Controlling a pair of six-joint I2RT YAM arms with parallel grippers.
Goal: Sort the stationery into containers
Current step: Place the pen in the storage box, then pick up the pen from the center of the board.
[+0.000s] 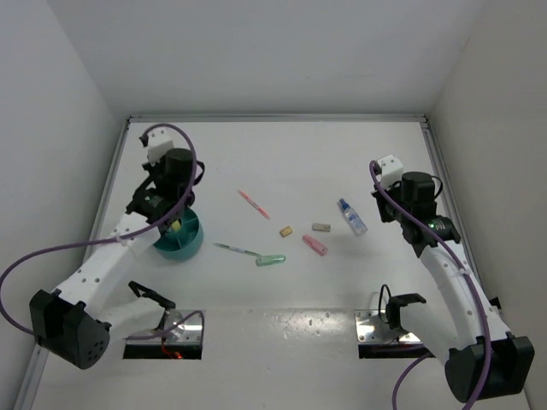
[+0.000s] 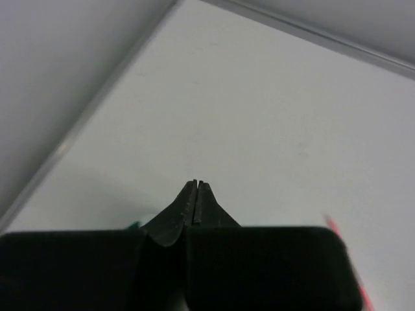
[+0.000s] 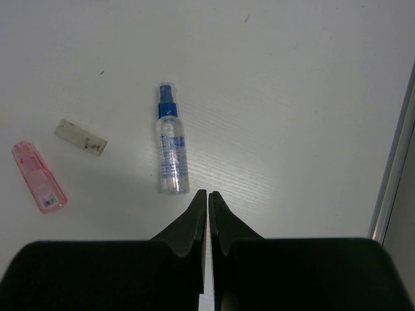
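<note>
A round teal cup (image 1: 181, 240) stands at the left with a yellow marker (image 1: 173, 226) inside it. My left gripper (image 1: 162, 210) hovers over the cup's far rim, shut and holding nothing (image 2: 196, 184). A pink-red pen (image 1: 254, 204), a green pen (image 1: 236, 249), a green marker (image 1: 271, 260), a pink marker (image 1: 314, 245) and two tan erasers (image 1: 286, 231) (image 1: 321, 227) lie mid-table. My right gripper (image 1: 382, 213) is shut and empty (image 3: 208, 192), high above the table, to the right of the clear blue-capped bottle (image 3: 171, 150). The wrist view also catches one eraser (image 3: 80, 137) and the pink marker (image 3: 39, 177).
White walls close in the table on three sides, with a metal rail (image 1: 443, 184) along the right edge and another (image 1: 111, 184) along the left. Two metal base plates (image 1: 167, 329) (image 1: 380, 326) sit at the near edge with cables.
</note>
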